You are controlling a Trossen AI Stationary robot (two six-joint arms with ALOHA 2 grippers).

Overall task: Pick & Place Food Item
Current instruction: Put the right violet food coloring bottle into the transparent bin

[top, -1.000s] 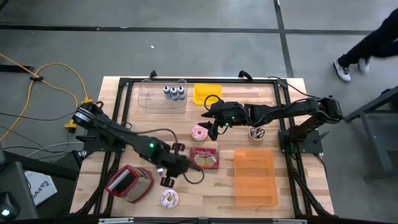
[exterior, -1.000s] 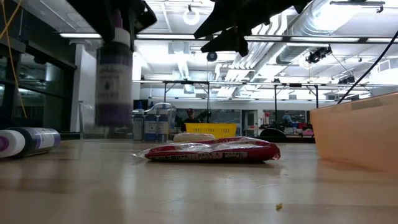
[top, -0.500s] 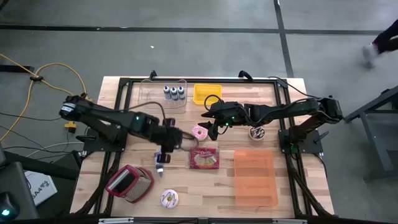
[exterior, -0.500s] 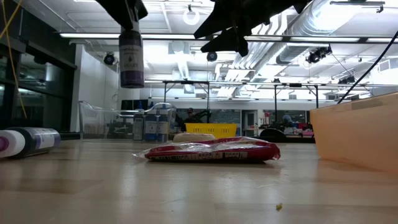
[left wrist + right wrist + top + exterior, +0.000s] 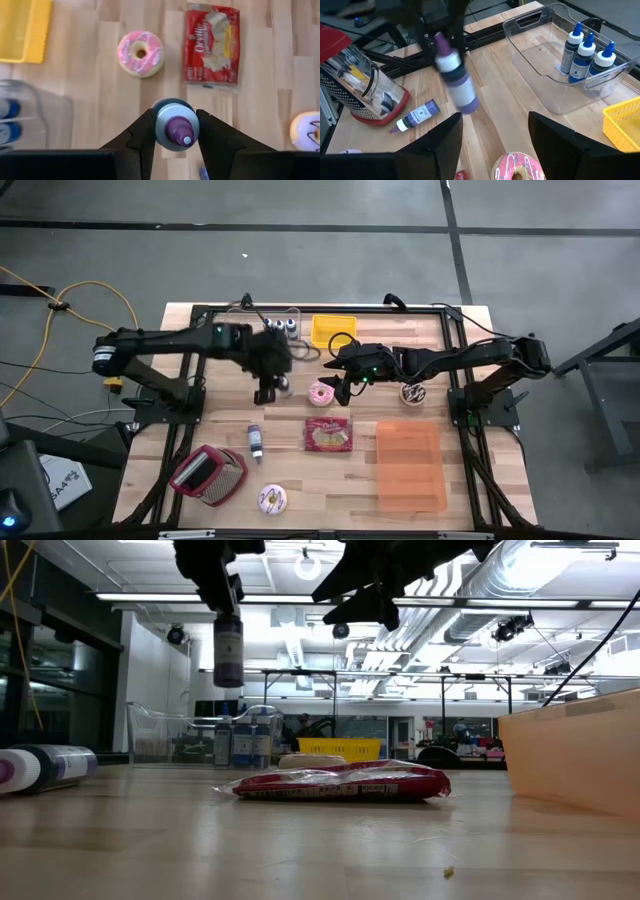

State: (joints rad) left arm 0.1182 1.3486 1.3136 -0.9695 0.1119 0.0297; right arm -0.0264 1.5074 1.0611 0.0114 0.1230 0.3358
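High view first, with the table as a clock face and the far edge at twelve. The left gripper (image 5: 266, 376) hangs above the boards toward eleven o'clock, clenched on one purple-capped bottle (image 5: 174, 125); the left wrist view shows both fingers (image 5: 142, 135) pressed against its sides, and the low view shows the bottle (image 5: 228, 650) lifted clear of the table. A second purple bottle (image 5: 256, 440) lies on its side on the boards toward eight o'clock.

The right gripper (image 5: 340, 385) hovers near the centre, just beside a pink-frosted donut (image 5: 321, 393); its fingers (image 5: 440, 150) stand spread with nothing between them.

Counted, there is one donut with pink frosting, the one near the centre, and one with pale frosting toward seven o'clock. One red snack packet (image 5: 329, 434) lies flat just on the six o'clock side of the central donut. One chocolate donut (image 5: 414, 393) sits toward three o'clock.

One clear bin (image 5: 240, 335) at eleven o'clock holds three blue-and-white bottles (image 5: 585, 57) standing upright. One yellow tray (image 5: 333, 330) sits at twelve o'clock beside it. One orange translucent bin (image 5: 410, 467) lies toward five o'clock. One red-rimmed box grater (image 5: 208, 475) lies tipped over at eight o'clock.
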